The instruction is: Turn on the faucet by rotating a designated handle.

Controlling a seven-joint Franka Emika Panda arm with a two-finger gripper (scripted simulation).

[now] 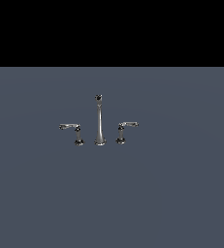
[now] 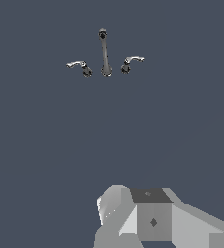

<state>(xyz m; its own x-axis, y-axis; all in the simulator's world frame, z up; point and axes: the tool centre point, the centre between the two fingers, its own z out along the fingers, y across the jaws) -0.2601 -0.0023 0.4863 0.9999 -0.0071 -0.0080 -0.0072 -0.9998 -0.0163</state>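
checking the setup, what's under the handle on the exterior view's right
A short chrome post with a dark base ring holds the handle above the plain grey floor. Nothing else shows beneath; the ring hides its own footing.

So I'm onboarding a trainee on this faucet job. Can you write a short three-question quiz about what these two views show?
1. True or false: the hand is touching the faucet.
2. In the exterior view, the handle to turn stands on which side of the spout: (a) the view's left, (b) the view's right?
3. Fill in: the tallest piece of the set is the ____.

Key
1. False. In the wrist view the hand is well short of all three pieces.
2. (b). Its twin, the other lever, stands on the view's left.
3. Spout.
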